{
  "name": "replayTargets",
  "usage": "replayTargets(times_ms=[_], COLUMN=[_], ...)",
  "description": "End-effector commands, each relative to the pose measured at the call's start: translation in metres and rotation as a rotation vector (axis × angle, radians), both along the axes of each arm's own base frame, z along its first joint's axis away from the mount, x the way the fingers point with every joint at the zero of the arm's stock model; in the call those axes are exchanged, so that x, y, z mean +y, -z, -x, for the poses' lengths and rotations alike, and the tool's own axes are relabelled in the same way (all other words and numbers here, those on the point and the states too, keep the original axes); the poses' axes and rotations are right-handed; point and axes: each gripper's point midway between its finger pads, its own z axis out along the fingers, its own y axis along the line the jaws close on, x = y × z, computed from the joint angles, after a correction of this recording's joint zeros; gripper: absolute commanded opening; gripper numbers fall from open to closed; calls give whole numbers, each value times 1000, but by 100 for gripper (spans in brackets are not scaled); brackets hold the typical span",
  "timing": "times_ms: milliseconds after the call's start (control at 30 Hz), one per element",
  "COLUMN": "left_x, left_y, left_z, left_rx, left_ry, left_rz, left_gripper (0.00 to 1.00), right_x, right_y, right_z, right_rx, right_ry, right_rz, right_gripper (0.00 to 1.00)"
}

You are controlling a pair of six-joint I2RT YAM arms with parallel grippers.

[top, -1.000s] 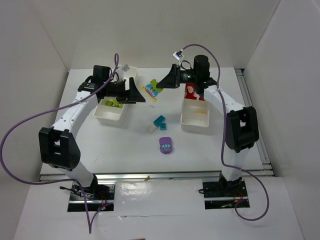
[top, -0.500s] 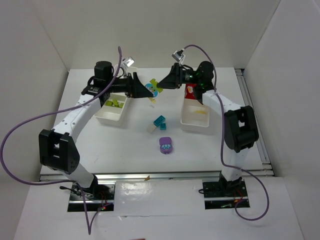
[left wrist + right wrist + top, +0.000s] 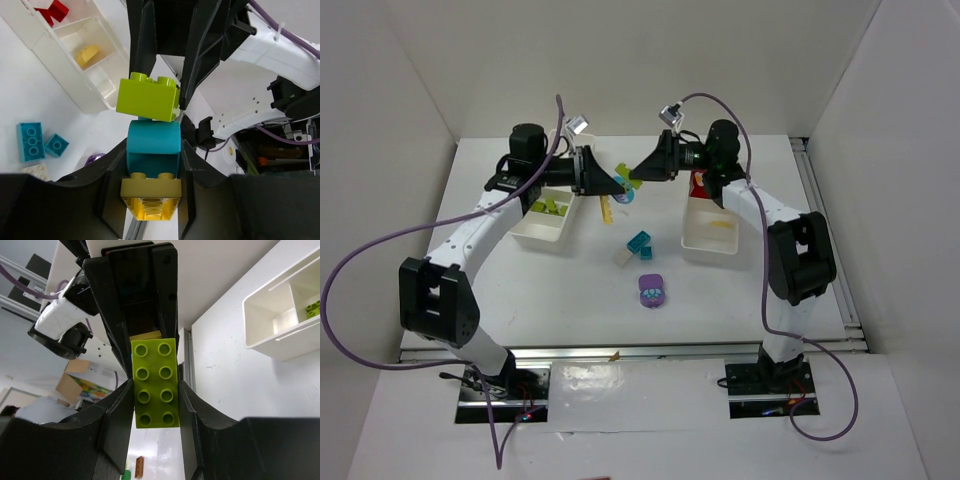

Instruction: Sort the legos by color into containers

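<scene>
- Top: left gripper (image 3: 616, 188) and right gripper (image 3: 642, 176) share a stack (image 3: 625, 185) mid-air, far centre. Left tray (image 3: 532, 238) and right tray (image 3: 708, 250) part-filled. Teal pair (image 3: 640, 241), white brick (image 3: 624, 258) and purple piece (image 3: 652, 290) lie loose, unsorted.
- Left wrist: left gripper pinches the stack's teal-yellow end.
- Right wrist: right gripper pinches the lime brick (image 3: 154, 382); separation pending.

Bricks hiding one another

Right wrist view: the lime green brick (image 3: 154, 383) is covering the teal piece (image 3: 152, 142), leaving a sliver of yellow brick (image 3: 146, 335) showing. Left wrist view: the left gripper (image 3: 153, 155) is hiding most of the purple piece (image 3: 93, 159); the picture's edge is cutting off the white tray (image 3: 55, 55).
</scene>
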Motion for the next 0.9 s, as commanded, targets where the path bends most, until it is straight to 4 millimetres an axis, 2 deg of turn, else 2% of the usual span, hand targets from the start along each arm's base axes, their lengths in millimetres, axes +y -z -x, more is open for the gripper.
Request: replayTargets(times_ms=[0, 67, 100, 133, 233, 333, 367, 400, 433, 467, 500, 533, 567, 633, 700, 800, 833, 867], left_x=[7, 22, 27, 33, 53, 79, 96, 106, 116, 138, 147, 157, 178, 192, 214, 238, 245, 248], left_y=[-12, -12, -14, -4, -2, 9, 12, 17, 20, 18, 25, 26, 27, 28, 25, 19, 15, 15], left_z=[1, 0, 0, 0, -4, -11, -17, -16, -17, -27, -28, -25, -32, -32, -31, -28, -26, -26], left_rx=[-52, -50, -53, -21, -30, 24, 33, 81, 107, 105, 131, 165, 165, 197, 223, 229, 228, 230], left_ry=[32, -2, -13, -33, -89, -189, -248, -283, -326, -429, -466, -512, -622, -703, -836, -982, -1016, -1025], left_rz=[5, -3, -7, -20, -34, -72, -90, -111, -127, -170, -194, -221, -278, -319, -348, -390, -383, -382], left_gripper=[0, 0, 0, 0, 0, 0, 0, 0, 0, 0, 0, 0, 0, 0, 0, 0, 0, 0], right_x=[3, 4, 4, 4, 9, 16, 16, 29, 35, 43, 51, 63, 69, 87, 100, 126, 139, 142], right_y=[-5, -14, -8, -7, -5, 8, 12, 22, 29, 31, 37, 49, 55, 67, 82, 97, 96, 97], right_z=[-12, -18, -22, -27, -41, -59, -66, -70, -76, -90, -93, -86, -89, -95, -104, -105, -101, -105], right_rx=[-48, -84, -44, -88, -85, -63, -65, -32, -74, -96, -105, -77, -97, -103, -119, -139, -164, -174], right_ry=[53, 88, 104, 122, 179, 249, 267, 278, 290, 329, 332, 314, 320, 333, 350, 340, 325, 327], right_rz=[6, 12, 45, 58, 87, 113, 132, 181, 222, 251, 279, 327, 352, 384, 410, 422, 400, 391], right_gripper=[12, 12, 12, 12, 12, 12, 12, 12, 12, 12, 12, 12, 12, 12, 12, 12, 12, 12])
